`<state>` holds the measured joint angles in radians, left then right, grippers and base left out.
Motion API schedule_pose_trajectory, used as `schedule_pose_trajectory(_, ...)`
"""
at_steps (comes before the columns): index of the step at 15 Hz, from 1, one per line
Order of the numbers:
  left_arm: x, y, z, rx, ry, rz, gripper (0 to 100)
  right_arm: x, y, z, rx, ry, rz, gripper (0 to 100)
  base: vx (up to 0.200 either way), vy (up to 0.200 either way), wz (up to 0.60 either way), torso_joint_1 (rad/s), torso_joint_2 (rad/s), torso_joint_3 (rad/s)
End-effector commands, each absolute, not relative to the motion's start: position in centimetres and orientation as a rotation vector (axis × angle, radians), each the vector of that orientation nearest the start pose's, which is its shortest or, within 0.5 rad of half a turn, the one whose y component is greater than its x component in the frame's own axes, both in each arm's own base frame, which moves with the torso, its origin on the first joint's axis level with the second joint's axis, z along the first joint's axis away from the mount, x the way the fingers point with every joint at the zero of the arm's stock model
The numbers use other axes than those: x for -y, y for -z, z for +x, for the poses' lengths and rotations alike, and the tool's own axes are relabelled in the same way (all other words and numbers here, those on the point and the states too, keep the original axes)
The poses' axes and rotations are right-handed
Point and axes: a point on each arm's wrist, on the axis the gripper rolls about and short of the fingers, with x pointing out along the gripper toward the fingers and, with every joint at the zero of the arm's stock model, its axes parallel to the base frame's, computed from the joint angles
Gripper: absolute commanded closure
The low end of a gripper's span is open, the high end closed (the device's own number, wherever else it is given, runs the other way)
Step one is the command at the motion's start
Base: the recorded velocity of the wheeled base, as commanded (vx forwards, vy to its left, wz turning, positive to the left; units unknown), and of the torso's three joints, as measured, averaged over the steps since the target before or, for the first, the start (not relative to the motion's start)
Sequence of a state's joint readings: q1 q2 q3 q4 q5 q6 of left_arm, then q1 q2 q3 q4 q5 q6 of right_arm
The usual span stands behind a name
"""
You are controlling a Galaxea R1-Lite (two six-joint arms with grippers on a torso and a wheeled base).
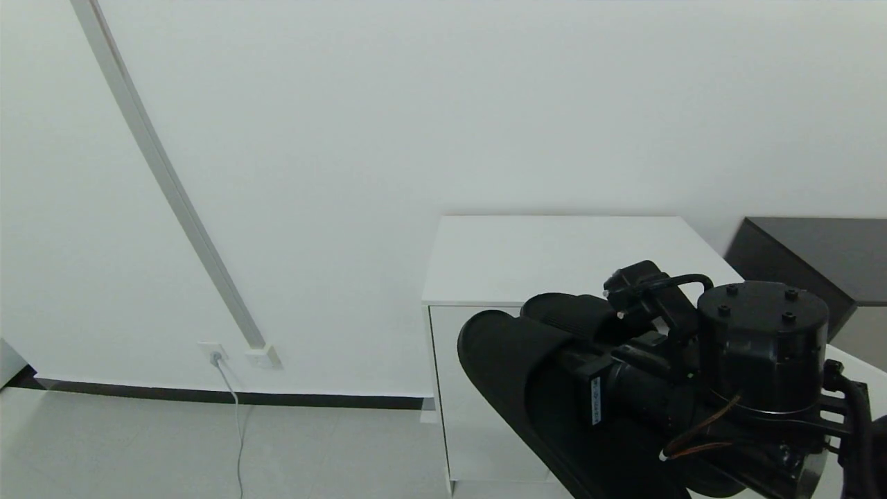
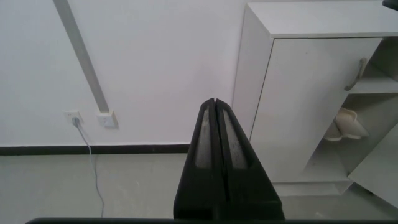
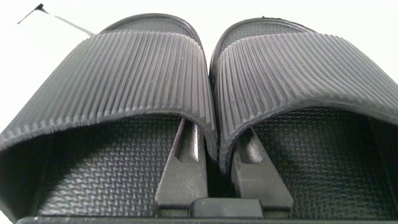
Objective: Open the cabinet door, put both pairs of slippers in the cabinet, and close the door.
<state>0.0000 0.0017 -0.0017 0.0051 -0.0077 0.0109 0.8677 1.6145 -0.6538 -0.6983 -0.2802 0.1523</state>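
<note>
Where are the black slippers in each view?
Head view: black slippers lower right, before the white cabinet.
Left wrist view: not in it; cabinet at right.
Right wrist view: slippers side by side, right end effector between them.
Shared landmark: the cabinet.

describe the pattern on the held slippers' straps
The black rubber slippers have finely ribbed straps, clearest in the right wrist view.

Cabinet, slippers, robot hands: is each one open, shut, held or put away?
Cabinet: open, shelves showing.
Black slippers: gripped, up in the air.
Pale slippers: on a shelf inside the cabinet.
Right hand: shut on them.
Left hand: shut, empty.
</note>
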Motion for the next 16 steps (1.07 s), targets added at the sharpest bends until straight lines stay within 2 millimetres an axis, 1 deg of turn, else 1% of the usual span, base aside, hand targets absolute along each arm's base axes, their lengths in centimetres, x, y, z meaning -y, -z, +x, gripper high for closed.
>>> schedule_pose_trajectory(1, 0.02, -7.55, -2.28, -0.005, 0.008, 0.011, 100, -20.47, -17.2, 18.04, -0.271, -0.568, -0.001, 100, 0.0, 0.0, 0.0, 0.0, 0.0, 0.0)
schedule_pose_trajectory(15, 0.01, -7.55, -2.28, -0.005, 0.006, 0.011, 100, -20.56, -16.94, 17.8, -0.277, -0.572, -0.012, 100, 0.0, 0.0, 0.0, 0.0, 0.0, 0.0)
schedule_pose_trajectory(16, 0.01, -7.55, -2.28, -0.005, 0.006, 0.011, 100, -20.54, -16.98, 17.78, -0.275, -0.572, -0.011, 100, 0.0, -0.2, 0.0, -0.002, 0.0, 0.002)
